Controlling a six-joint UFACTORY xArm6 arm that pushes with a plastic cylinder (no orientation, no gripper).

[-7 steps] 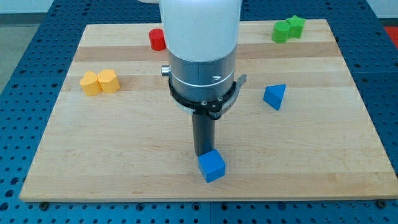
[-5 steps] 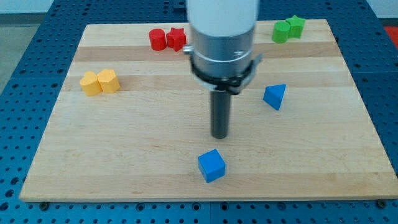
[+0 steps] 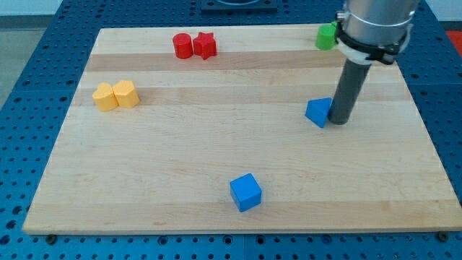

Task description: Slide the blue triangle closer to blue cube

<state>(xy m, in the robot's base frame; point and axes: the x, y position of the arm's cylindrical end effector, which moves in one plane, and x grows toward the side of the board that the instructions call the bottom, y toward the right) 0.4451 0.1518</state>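
Two blue pieces matter here: the blue triangle point(image 3: 318, 113) sits at about three o'clock on the table point(image 3: 180, 155), and the blue cube point(image 3: 246, 192) waits well apart at six o'clock. My tip point(image 3: 338, 121) is planted just at the triangle's right flank, looking to be in contact. No jaws on this rig, only a bare rod, so nothing opens or closes. The danger: the cube lies down and left, and a straight leftward shove would carry the triangle past it, or an off-centre push spins the wedge off my tip. No brand, label or writing shows.
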